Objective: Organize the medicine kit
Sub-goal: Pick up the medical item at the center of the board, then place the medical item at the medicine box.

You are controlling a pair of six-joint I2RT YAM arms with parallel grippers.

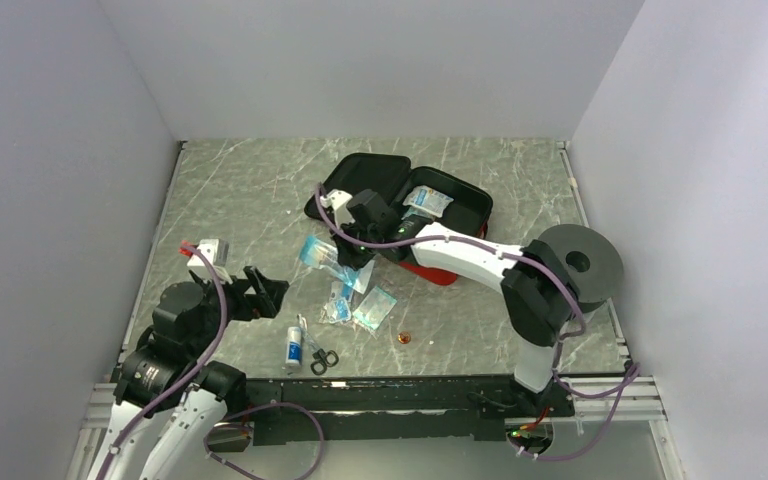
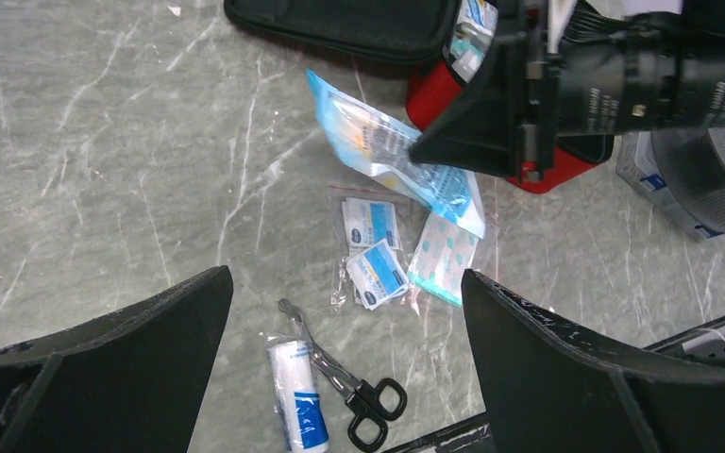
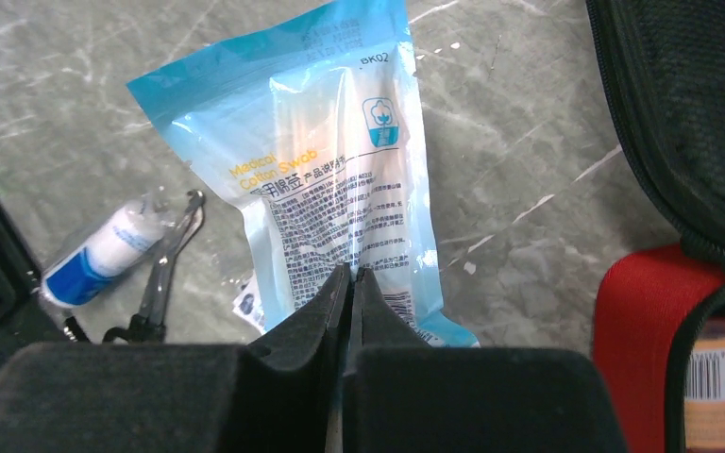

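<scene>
The red medicine kit (image 1: pixel 460 205) lies open at the back middle, black lining up, with a packet (image 1: pixel 426 202) inside. My right gripper (image 1: pixel 352 258) is shut on a blue cotton swab bag (image 3: pixel 330 179), held just above the table in front of the kit; the bag also shows in the left wrist view (image 2: pixel 387 151). Small blue-white sachets (image 2: pixel 375 255), a plaster sheet (image 2: pixel 442 257), a bandage roll (image 2: pixel 300 394) and black scissors (image 2: pixel 349 382) lie on the table. My left gripper (image 1: pixel 265 292) is open and empty, left of these items.
A grey round disc (image 1: pixel 580 262) sits at the right by the right arm. A small orange coin-like object (image 1: pixel 404 338) lies near the front. White walls enclose the marble table (image 1: pixel 250 190).
</scene>
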